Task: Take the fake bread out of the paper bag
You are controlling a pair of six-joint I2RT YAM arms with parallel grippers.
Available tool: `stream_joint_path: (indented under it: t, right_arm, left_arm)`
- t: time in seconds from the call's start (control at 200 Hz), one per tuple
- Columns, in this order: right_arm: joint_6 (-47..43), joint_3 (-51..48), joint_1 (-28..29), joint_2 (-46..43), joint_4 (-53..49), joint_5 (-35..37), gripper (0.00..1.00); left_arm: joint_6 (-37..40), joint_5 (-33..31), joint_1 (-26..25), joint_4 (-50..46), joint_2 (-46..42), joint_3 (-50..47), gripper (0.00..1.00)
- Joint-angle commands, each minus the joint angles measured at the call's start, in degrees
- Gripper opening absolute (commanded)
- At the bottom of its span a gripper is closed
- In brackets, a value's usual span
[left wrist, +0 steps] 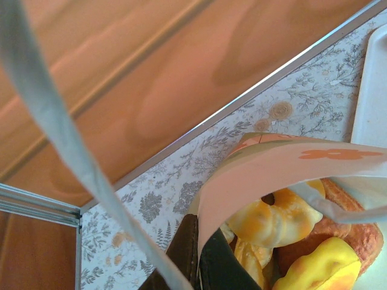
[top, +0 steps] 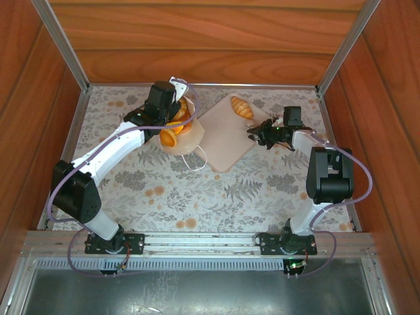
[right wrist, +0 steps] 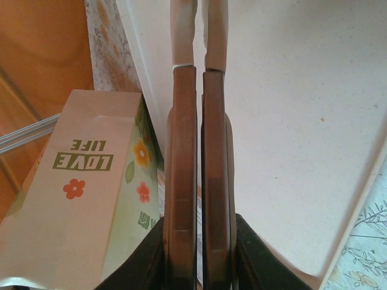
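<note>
The paper bag (top: 186, 136) stands on the table left of a pink tray, its mouth open. Several glossy golden pieces of fake bread (top: 172, 136) fill it. In the left wrist view a braided roll (left wrist: 275, 220) and a yellow piece (left wrist: 317, 266) lie inside the bag (left wrist: 272, 172). My left gripper (top: 173, 110) is shut on the bag's rim, its fingers (left wrist: 181, 254) pinching the paper wall. One golden loaf (top: 241, 107) lies on the tray. My right gripper (top: 254, 135) hovers at the tray's right side, its fingers (right wrist: 183, 151) nearly touching with nothing between them.
The flat pink tray (top: 223, 141) lies between the arms and spreads pale under the right fingers (right wrist: 290, 121). The bag's printed side (right wrist: 84, 199) stands left of them. A white cord handle (left wrist: 60, 133) crosses the left wrist view. Wooden walls and metal rails (top: 197, 85) enclose the floral table.
</note>
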Motion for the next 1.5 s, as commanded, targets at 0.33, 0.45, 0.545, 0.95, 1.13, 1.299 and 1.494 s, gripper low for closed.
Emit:
stream_joint_path:
  t: [0.33,0.45,0.545,0.95,1.13,1.299,1.494]
  right_arm:
    - [-2.01,5.91,-0.45,6.77,-0.03,-1.57,0.25]
    - [-2.7,7.37,-0.48,7.14,-1.01,-0.78,0.25]
    - [-3.13,8.1,-0.44,7.08,-1.35,0.09,0.25]
    - [-4.38,11.49,-0.53,9.49,-3.07,1.55,0.24]
    - [-5.0,10.81,-0.44,8.79,-3.82,0.54,0.24]
    - [-6.35,6.15,-0.14,1.71,-4.22,-1.31,0.25]
    - [-14.17,2.74,2.82,-11.83,-13.81,-1.02,0.25]
  left_arm:
    - [0.78,-1.45,-0.64,2.09,-0.36,0.52,0.0]
    - [0.66,-1.47,-0.67,2.0,-0.7,0.34,0.0]
    - [0.62,-1.45,-0.81,2.03,-0.91,0.14,0.0]
    - [0.38,-1.03,-0.99,1.89,-1.15,-0.01,0.0]
    - [-0.15,-0.18,-1.03,1.89,-1.24,-0.35,0.0]
    - [-0.29,0.34,-1.02,1.93,-1.24,-0.45,0.0]
    - [0.09,0.21,-1.01,1.84,-0.98,-0.5,0.0]
